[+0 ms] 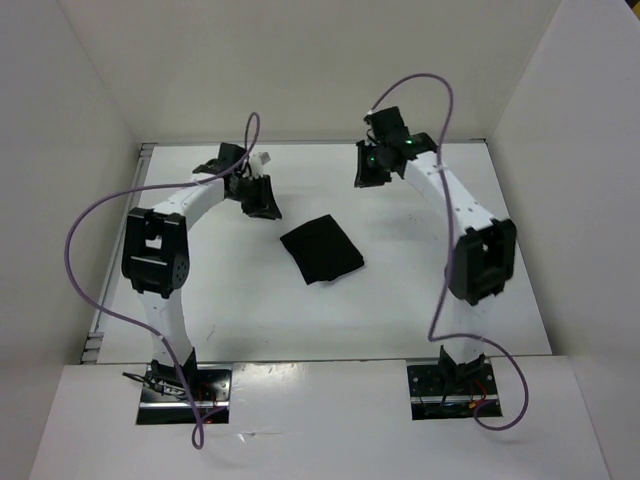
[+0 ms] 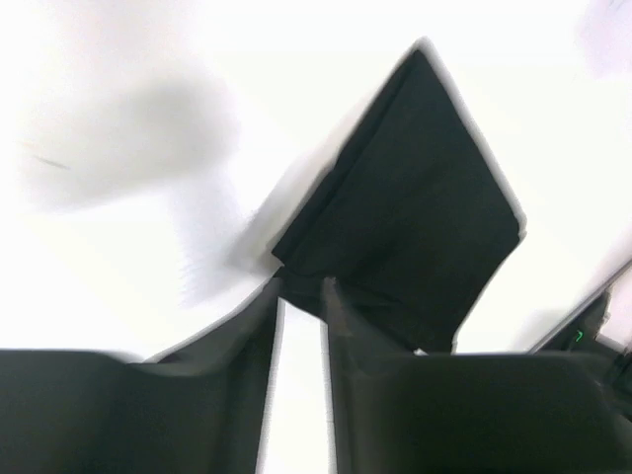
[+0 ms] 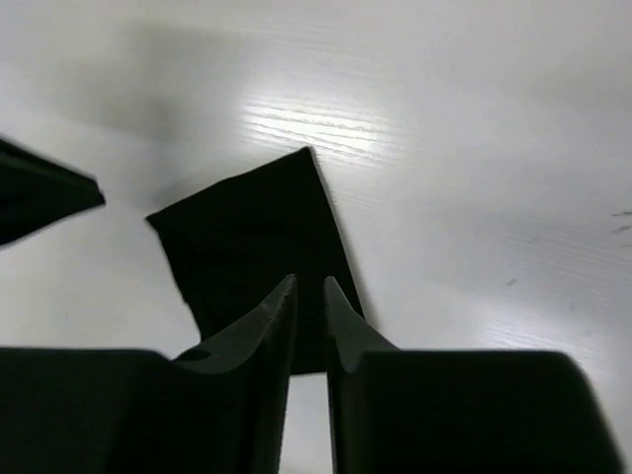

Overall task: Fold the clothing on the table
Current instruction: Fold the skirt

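You are looking at a white table that is carrying a single piece of black clothing. It is lying flat as a compact, tilted rectangle near the middle, sitting well apart from every edge.

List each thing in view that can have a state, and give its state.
clothing, folded into a compact rectangle, lying on the table, touched by neither gripper.
left gripper, jaws slightly apart, holding nothing.
right gripper, jaws slightly apart, holding nothing.
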